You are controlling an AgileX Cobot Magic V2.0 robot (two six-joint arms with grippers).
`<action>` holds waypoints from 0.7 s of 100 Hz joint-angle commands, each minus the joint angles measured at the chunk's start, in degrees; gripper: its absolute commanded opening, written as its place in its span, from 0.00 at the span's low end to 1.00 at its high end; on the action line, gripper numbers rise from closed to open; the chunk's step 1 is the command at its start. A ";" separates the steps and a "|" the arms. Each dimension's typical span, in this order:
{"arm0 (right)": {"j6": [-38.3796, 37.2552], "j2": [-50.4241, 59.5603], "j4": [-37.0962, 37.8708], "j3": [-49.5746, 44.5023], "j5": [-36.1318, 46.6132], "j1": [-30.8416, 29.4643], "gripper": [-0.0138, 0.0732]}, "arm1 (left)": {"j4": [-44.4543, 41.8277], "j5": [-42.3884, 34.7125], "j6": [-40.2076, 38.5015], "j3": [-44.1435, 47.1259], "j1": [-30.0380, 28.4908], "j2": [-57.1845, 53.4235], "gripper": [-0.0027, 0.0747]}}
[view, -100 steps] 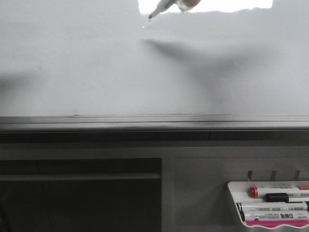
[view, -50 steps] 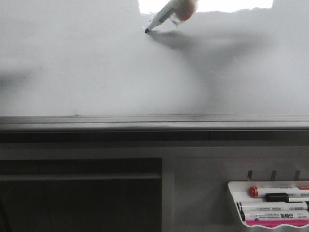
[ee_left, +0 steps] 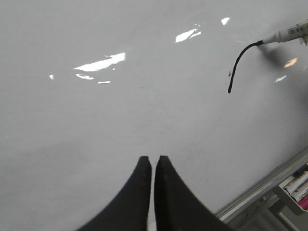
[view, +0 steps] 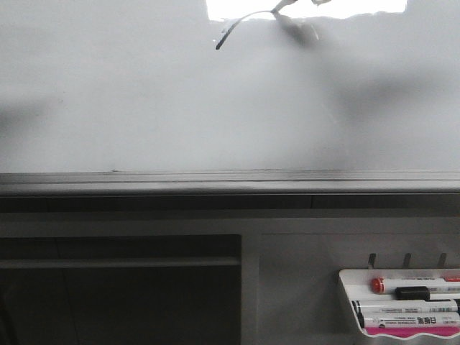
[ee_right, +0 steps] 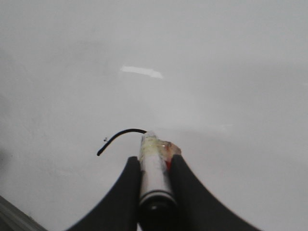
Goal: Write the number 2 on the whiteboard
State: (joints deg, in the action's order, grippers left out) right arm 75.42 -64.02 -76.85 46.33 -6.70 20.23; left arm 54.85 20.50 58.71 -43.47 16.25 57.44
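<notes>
Only a short curved black stroke of the number 2 (view: 233, 29) shows near the top of the whiteboard (view: 144, 108), the right gripper (ee_right: 155, 166) clenched on the marker (ee_right: 153, 168) at its end. The left gripper (ee_left: 153, 166) hangs pressed closed. Below, a white tray (view: 346, 287) holds several markers (view: 406, 309), cut off by the frame.

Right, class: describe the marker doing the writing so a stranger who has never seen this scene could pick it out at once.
Start at the big pale whiteboard. On it is one short curved black line; the marker sits at that line's end, clamped in the right gripper. Unlike the markers lying in the small white tray below the board, it is held, tip on the board.
</notes>
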 commanded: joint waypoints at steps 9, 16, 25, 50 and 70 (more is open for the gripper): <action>1.33 2.35 -1.43 -3.49 4.49 -0.87 0.10 | 1.89 -2.18 -0.68 -1.61 -0.11 -1.15 0.01; 1.33 1.91 -1.59 -4.33 0.54 -0.87 0.10 | 1.89 -2.18 -0.68 -1.61 -0.11 -1.15 0.01; 1.33 -0.33 -2.00 -4.37 -5.37 -0.87 0.10 | 2.16 -2.07 -0.68 -1.61 -0.11 -1.15 0.01; 1.33 -6.30 -2.94 -4.37 -9.46 1.13 0.10 | 2.52 -2.07 -0.68 -1.61 -0.11 -1.15 0.01; 1.33 -3.37 -2.94 -5.55 -2.25 1.87 0.10 | 2.52 -2.07 -0.68 -1.61 -0.11 -1.15 0.01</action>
State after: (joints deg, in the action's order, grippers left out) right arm 75.68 -70.09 -78.57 40.57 -18.47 22.57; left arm 55.55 20.37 58.61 -43.36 16.25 57.35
